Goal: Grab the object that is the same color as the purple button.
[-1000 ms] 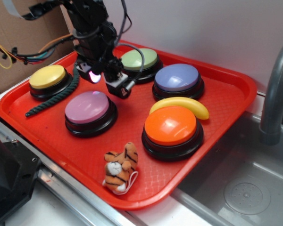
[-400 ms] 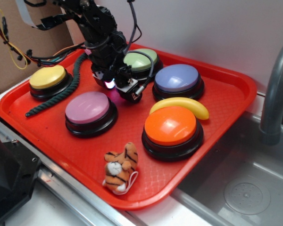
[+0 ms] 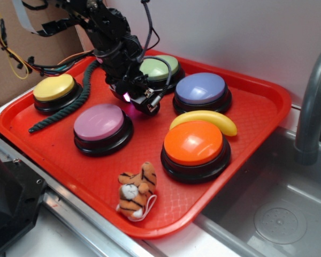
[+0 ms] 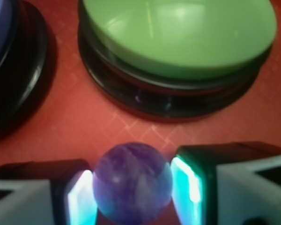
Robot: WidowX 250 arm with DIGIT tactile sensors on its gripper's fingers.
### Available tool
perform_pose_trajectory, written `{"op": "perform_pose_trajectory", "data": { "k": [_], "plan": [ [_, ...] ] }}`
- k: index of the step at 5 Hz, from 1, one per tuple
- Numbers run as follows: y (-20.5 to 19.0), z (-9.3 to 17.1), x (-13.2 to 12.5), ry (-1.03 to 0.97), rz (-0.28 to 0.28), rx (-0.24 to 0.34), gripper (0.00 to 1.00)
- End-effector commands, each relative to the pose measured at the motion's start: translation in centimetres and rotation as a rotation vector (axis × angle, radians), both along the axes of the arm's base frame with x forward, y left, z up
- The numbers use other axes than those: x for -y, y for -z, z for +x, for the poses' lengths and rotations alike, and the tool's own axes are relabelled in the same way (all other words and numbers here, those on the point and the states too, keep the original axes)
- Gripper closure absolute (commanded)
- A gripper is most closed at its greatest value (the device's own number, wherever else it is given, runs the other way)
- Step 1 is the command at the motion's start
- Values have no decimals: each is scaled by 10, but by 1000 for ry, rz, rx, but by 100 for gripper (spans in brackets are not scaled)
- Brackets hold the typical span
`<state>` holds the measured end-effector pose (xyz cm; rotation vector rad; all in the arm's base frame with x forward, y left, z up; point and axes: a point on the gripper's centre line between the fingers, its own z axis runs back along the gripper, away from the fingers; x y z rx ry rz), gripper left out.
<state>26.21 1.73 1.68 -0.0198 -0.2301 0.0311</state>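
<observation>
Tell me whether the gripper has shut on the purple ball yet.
Shut on it, or nearly: in the wrist view both pads flank the purple ball with no visible gap. Firm pressure cannot be told.

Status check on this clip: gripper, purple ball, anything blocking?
Gripper low on the red tray, fingers flanking the purple ball; contact unclear. Green button just ahead, apart from the ball. Nothing in the way.

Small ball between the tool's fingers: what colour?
Glossy dark purple with paler marbled streaks; the small glossy ball shows best in the wrist view.
</observation>
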Motion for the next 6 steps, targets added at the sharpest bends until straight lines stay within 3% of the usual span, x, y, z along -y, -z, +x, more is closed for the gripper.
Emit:
{"op": "perform_pose_trajectory", "data": {
  "k": [1, 2, 3, 4, 5, 6],
  "plan": [
    [-61, -5, -11, -35, 9, -78, 100],
    [-109, -20, -15, -44, 27, -83, 100],
    [-158, -33, -17, -28, 9, -90, 100],
    [-192, -43, -16, -40, 15, -45, 100],
    [-195, -43, -20, -69, 21, -8, 100],
    [-185, -38, -24, -42, -1, -52, 100]
  ]
}}
